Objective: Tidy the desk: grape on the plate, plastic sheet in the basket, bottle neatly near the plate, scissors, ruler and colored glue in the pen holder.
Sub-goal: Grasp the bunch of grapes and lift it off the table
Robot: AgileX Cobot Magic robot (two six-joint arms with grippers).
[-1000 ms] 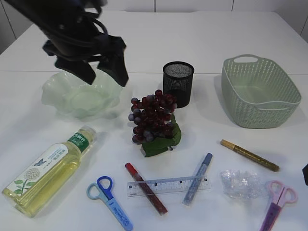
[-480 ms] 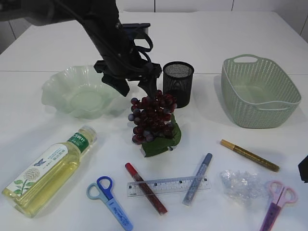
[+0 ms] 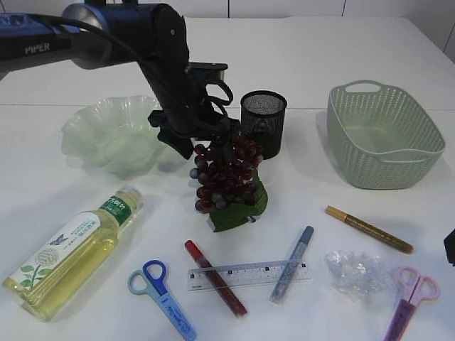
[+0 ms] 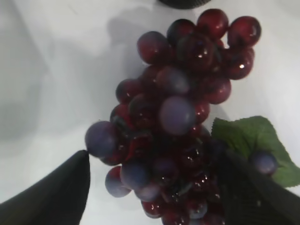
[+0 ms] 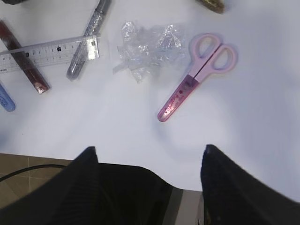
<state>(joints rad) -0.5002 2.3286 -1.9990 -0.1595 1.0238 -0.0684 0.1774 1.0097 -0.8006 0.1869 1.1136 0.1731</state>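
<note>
The bunch of dark red grapes with its green leaf is seen lying on the white table, in front of the black mesh pen holder and to the right of the pale green wavy plate. It is straddled by the left gripper, whose fingers are spread wide on either side of the bunch without being closed on it; a second ago this gripper was held above the plate. "PIPER" is read on the left arm. A green-labelled bottle of yellow liquid is seen near the left edge; its print is too small to be read. The right gripper is held open over the table edge, near the pink scissors and the crumpled plastic sheet.
</note>
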